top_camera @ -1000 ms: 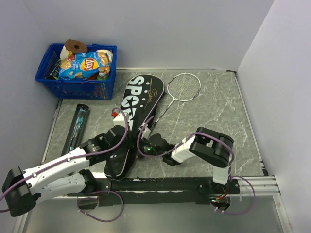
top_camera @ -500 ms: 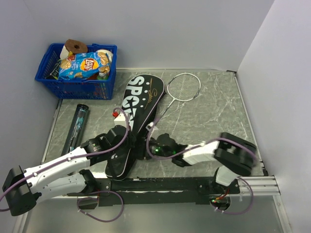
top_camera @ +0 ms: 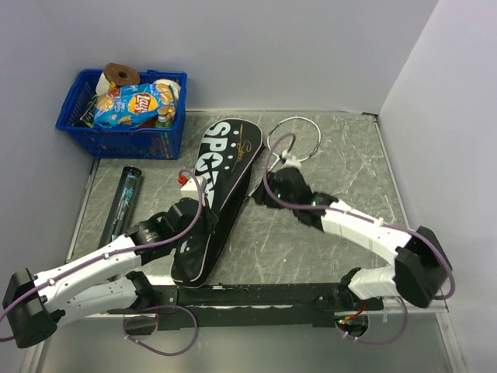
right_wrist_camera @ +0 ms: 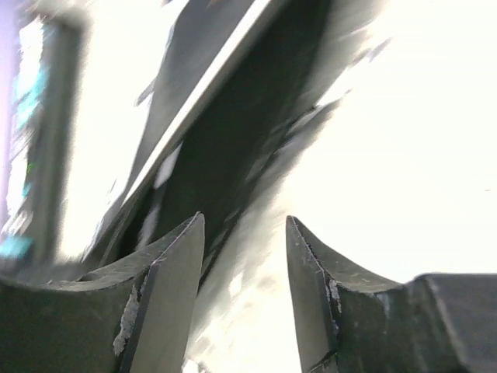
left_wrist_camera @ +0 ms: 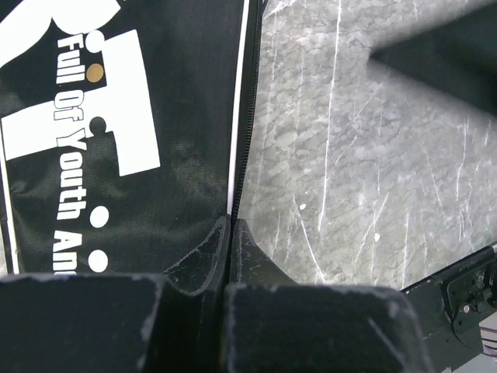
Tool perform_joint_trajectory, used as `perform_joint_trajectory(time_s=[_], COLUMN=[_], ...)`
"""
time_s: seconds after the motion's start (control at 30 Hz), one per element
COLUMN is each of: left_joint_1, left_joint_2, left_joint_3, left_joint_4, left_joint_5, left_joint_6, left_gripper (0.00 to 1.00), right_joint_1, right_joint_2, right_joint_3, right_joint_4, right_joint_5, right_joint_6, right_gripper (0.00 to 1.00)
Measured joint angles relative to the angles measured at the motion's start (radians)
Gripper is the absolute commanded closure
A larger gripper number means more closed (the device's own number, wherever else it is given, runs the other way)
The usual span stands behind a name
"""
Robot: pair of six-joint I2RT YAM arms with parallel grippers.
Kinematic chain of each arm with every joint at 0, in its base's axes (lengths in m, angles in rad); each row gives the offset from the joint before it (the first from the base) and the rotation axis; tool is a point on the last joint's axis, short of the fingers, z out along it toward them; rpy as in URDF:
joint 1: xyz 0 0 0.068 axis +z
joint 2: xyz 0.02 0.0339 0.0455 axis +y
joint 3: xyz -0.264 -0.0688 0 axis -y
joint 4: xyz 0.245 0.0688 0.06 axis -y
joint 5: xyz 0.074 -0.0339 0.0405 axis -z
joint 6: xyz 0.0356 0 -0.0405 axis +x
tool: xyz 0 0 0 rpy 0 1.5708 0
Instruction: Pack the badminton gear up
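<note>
Right end effector (right_wrist_camera: pixel 245 233) now by racket (top_camera: pixel 309 137), apart; left end effector (left_wrist_camera: pixel 231 227), wrist view, tight on bag (left_wrist_camera: pixel 163 179).

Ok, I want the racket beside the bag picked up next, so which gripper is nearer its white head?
Right. The right gripper sits just short of the racket head, on its near side. The left gripper is farther back, pinching the edge of the SPORT bag.

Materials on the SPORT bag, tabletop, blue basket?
Bag: probably matte black synthetic fabric, creased, with printed white letters and a zip edge.
Tabletop: grey marble-look, white veins, maybe laminate.
Basket: blue moulded plastic, lattice walls.
</note>
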Motion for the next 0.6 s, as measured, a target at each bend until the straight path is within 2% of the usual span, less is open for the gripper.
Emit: perform_joint_trajectory(time_s=[0.13,0.37,0.6], left_joint_1=[0.0,0.0,0.0], left_joint_2=[0.0,0.0,-0.003], left_joint_3=[0.0,0.0,0.0], left_joint_4=[0.002,0.023,0.034], left_joint_5=[0.014,0.038,0.049], left_joint_6=[0.0,0.0,0.0], left_gripper=[0.99,0.99,0.99], right_joint_1=[-0.108,-0.199,-0.248], right_joint_2=[0.132,0.422,0.594], right_joint_3=[0.171,0.472,0.602], right_joint_4=[-0.163,-0.342,-0.422], right_joint_5=[0.063,0.124,0.124], right_joint_6=[-0.038,-0.051,-0.039], right_gripper=[0.44,0.44,0.44])
